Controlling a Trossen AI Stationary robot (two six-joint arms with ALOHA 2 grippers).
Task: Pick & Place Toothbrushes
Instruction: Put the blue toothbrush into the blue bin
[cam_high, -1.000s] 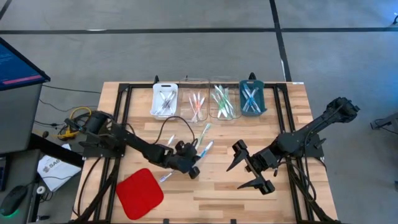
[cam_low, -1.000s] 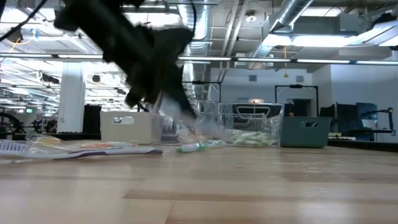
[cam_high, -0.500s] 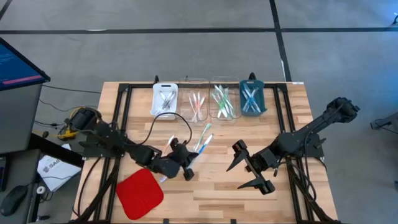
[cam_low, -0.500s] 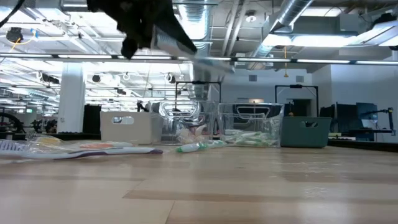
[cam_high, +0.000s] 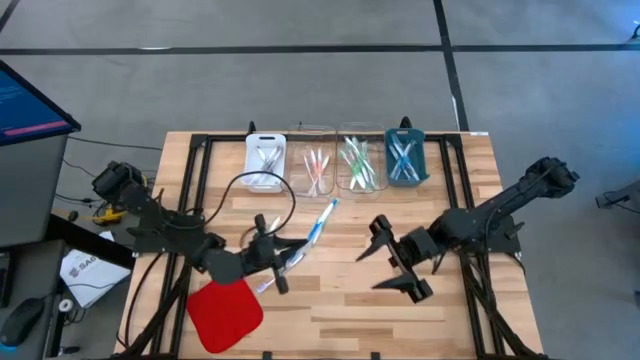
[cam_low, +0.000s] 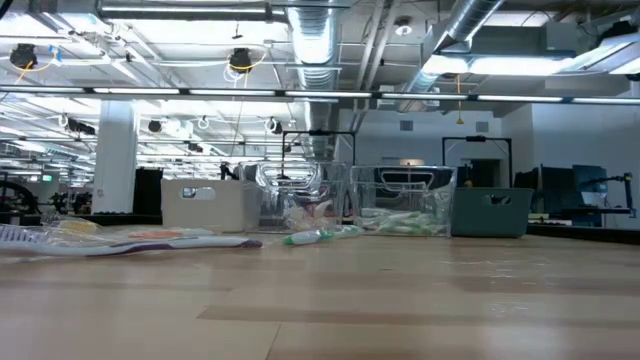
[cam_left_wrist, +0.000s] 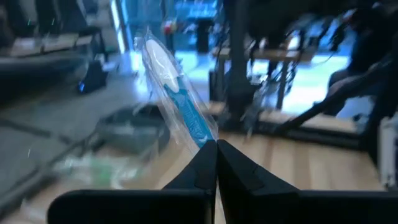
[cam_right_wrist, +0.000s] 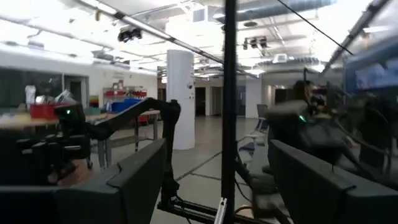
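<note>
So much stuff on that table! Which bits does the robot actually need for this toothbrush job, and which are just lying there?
Needed:
blue toothbrush, held in the shut left gripper
loose toothbrushes
four trays holding sorted brushes
open right gripper, waiting

Lying about:
red pad
cables at the table's left edge

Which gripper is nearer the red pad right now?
Left. The left gripper, shut on a blue toothbrush, hangs just past the red pad's upper right corner; the open right gripper is well off to its right.
</note>
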